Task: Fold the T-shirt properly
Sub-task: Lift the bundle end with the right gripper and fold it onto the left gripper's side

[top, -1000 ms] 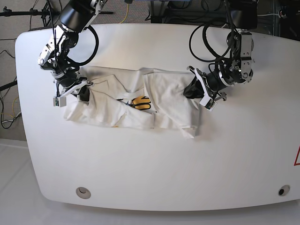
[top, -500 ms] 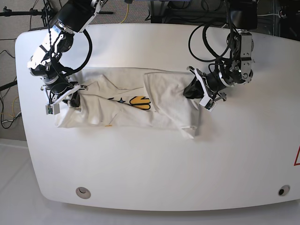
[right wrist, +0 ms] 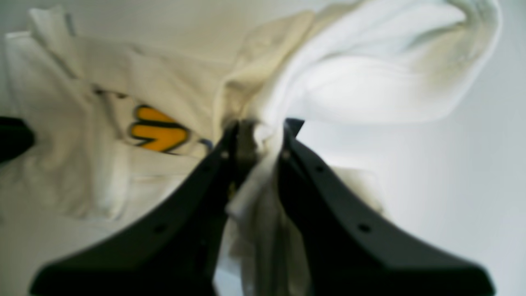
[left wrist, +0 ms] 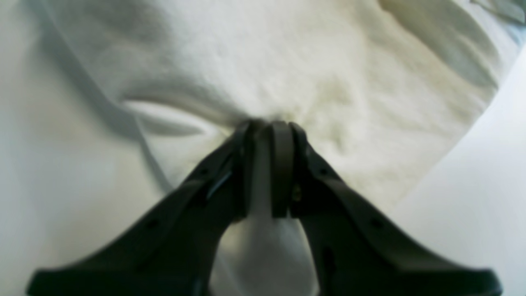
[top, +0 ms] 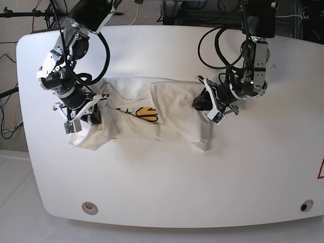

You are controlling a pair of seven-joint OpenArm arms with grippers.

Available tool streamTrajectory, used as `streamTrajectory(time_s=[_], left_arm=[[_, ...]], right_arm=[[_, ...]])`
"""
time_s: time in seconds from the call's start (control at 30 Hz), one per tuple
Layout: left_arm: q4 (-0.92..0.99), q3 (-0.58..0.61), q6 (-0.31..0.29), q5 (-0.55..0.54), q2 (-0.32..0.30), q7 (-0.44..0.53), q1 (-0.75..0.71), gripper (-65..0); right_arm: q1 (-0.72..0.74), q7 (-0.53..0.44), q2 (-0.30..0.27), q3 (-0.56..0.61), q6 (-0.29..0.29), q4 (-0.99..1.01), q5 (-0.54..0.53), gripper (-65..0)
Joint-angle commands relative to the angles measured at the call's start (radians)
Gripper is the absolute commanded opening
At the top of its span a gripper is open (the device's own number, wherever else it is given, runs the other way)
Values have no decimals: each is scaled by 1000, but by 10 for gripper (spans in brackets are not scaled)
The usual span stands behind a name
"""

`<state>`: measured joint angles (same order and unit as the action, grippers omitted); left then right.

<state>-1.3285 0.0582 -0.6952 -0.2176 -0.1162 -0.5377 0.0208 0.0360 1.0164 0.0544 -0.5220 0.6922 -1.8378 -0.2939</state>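
Observation:
The white T-shirt (top: pixel 172 114) lies crumpled across the middle of the table, a yellow-orange print (top: pixel 148 114) showing in a fold. My left gripper (top: pixel 198 103), on the right of the base view, is shut on the shirt's right edge; the left wrist view shows its jaws pinching white cloth (left wrist: pixel 287 74). My right gripper (top: pixel 94 117), on the left of the base view, is shut on the shirt's left end; the right wrist view shows a bunch of cloth (right wrist: pixel 370 82) clamped between its jaws, with the yellow print (right wrist: pixel 158 131) beyond.
The white table (top: pixel 202 182) has a rounded front edge with a round fitting (top: pixel 90 207) at front left and another (top: pixel 304 206) at front right. Cables (top: pixel 136 10) and stands sit beyond the far edge.
My right gripper has swung forward and to the right with the shirt's left end, bunching it. My left gripper has shifted left with the right edge, so the shirt is narrower.

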Motion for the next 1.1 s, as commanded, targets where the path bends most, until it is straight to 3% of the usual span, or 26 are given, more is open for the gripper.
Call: streamTrajectory(time_s=[0.0,0.47,0.77,1.07], left_arm=[[4,10,-3,47,13,-63,12,-583],[5,10,-3,47,20,-63,14,-583],[5,10,-3,47,20,-63,14,-583],[5,10,-3,47,20,-63,9,-583]], right_arm=[[14,-15,17,35,6,-49,-24,-650],[23,6,100,250,6,-55,-18,-650],[49,3,103,397,6,-12,-23,-650],[69,-103,103,561,6,94,-23,-650]])
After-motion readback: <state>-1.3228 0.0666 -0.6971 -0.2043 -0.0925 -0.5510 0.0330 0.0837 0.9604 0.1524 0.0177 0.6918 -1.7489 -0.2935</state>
